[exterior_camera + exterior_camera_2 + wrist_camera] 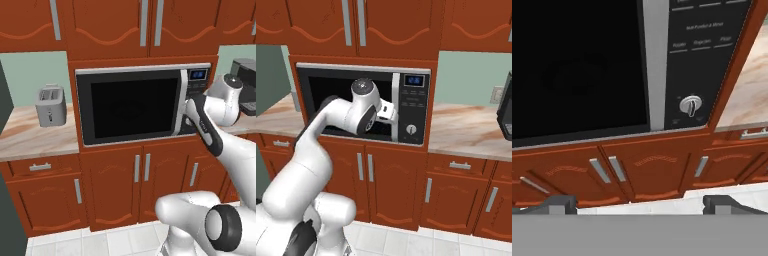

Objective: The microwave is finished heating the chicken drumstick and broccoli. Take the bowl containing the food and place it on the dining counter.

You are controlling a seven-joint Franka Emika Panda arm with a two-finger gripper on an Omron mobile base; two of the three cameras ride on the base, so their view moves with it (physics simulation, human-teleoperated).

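The tool (640, 202) is seen spread wide apart, empty, held just before the closed microwave (612, 65) near its silver door edge; no contact can be confirmed.

The wide built-in microwave w/ black glass door & silver frame (135, 105) was shut, so its door blocked the way inside. The tool (639, 202), fingertips wide apart w/ nothing between, hung just in front of the door's right edge, near the round silver knob (690, 105). Open air lay below, before the red-brown cabinet doors (142, 182). A small silver toaster (50, 105) stood on the marbled bench (30, 135) to the left, well apart.
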